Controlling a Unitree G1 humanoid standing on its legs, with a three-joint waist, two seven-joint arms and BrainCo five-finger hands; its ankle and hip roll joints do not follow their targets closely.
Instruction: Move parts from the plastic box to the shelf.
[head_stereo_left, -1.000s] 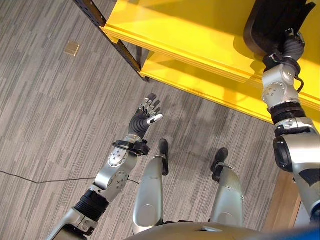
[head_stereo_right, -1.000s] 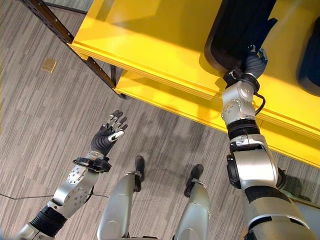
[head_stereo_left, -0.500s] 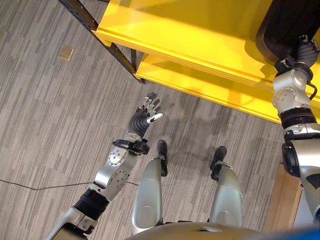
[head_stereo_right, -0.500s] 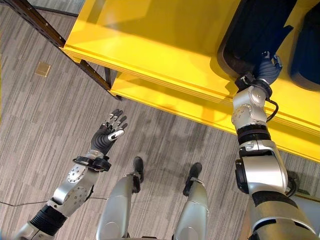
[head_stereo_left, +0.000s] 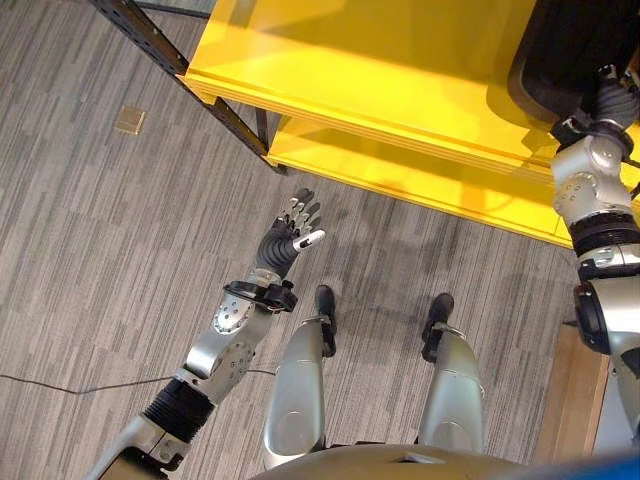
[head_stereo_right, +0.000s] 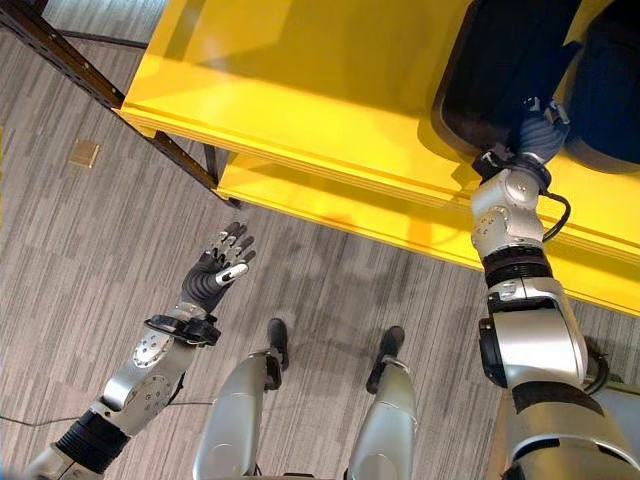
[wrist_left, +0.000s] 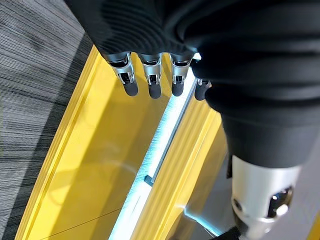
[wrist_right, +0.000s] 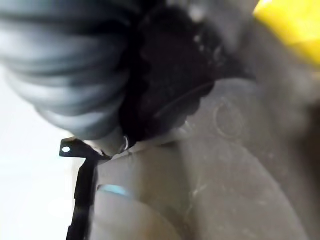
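A large black moulded part lies on the top level of the yellow shelf, at the right. My right hand reaches up to its near edge, and the dark ribbed cover hides the fingers. In the right wrist view the cover sits tight against the part's dark surface. A second dark part lies just right of the first. My left hand hangs open over the floor in front of the shelf, with straight fingers and nothing in it.
The shelf has a lower yellow level and a dark metal post at its left corner. A small tan square lies on the grey floor. A wooden surface shows at the lower right.
The camera has shifted. My right hand and the black part have moved further right along the shelf, closer to the second dark part. The left hand has kept its pose.
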